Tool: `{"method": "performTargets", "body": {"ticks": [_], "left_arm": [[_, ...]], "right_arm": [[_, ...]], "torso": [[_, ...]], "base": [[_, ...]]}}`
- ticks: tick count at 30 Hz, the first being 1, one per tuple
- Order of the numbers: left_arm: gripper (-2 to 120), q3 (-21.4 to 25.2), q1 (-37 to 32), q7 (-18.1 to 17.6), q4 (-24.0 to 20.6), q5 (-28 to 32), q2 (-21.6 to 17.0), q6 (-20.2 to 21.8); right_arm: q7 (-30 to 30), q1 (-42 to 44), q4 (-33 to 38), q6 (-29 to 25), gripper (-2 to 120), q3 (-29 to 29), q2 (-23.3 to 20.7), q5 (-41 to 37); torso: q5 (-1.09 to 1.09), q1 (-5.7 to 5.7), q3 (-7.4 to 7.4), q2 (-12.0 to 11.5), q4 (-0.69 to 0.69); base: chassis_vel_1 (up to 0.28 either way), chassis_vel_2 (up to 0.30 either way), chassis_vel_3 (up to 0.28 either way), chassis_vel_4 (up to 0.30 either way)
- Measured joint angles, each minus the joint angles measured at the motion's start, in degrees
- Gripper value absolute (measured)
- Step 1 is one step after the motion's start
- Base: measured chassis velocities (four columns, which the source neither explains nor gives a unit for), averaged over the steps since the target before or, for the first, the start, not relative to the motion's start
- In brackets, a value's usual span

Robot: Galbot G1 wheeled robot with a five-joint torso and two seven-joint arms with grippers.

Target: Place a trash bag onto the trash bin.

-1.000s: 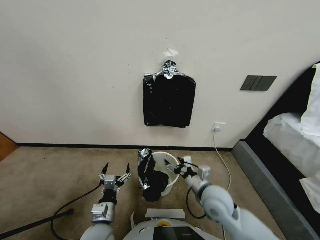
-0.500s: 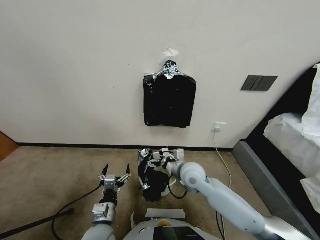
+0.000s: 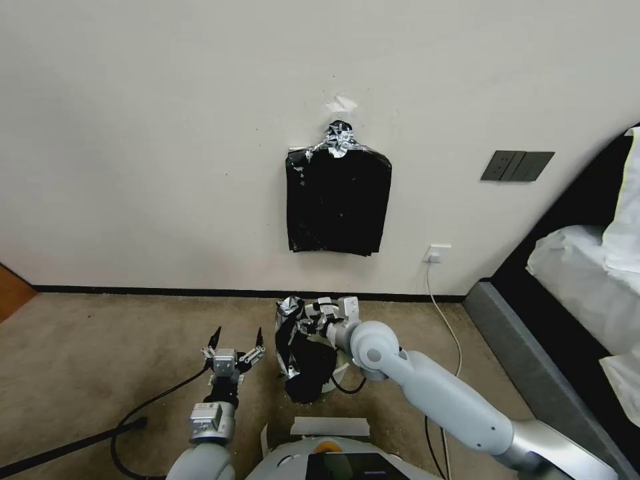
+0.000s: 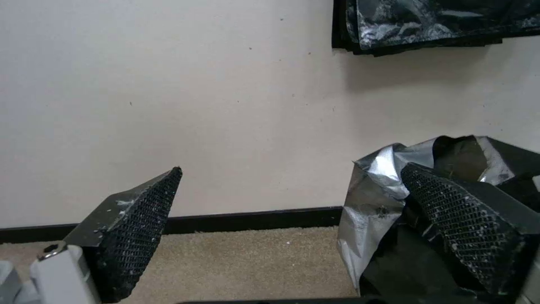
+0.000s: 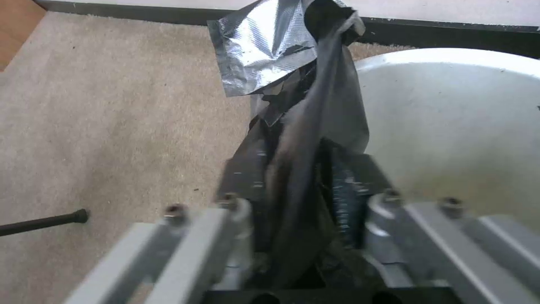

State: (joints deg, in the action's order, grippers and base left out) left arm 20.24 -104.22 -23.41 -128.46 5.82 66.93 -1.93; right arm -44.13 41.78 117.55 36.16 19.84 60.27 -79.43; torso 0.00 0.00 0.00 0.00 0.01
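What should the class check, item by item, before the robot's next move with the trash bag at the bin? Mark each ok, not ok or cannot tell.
1. Right pincer has the trash bag between its fingers: ok, film runs between them in the right wrist view.
2. Bag mouth spread around the trash bin rim: not ok, it hangs bunched at one side.
3. Bin interior bare: ok in the part seen.
4. Left pincer open and apart from the bag: ok, it hovers over the carpet beside it.
5. Bin upright: ok.
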Motion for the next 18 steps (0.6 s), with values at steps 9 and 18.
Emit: {"method": "performTargets", "body": {"ticks": [9, 18], "left_arm": [[100, -5.73, 5.88, -3.79, -0.48, 3.31, -3.17, 9.63], [100, -11.64, 13.68, -7.74, 0.88, 9.71, -4.66, 18.96]], "right_arm": [[1.87, -0.23, 1.0, 1.75, 0, 0.29, -2.56, 2.65], [4.86, -0.03, 0.85, 3.57, 0, -0.16, -6.52, 7.26]], "torso": [[0.0, 0.0, 0.0, 0.0, -0.01], [0.01, 0.0, 0.0, 0.0, -0.01]], "base": [[0.0, 0.0, 0.0, 0.0], [0.0, 0.0, 0.0, 0.0]]}}
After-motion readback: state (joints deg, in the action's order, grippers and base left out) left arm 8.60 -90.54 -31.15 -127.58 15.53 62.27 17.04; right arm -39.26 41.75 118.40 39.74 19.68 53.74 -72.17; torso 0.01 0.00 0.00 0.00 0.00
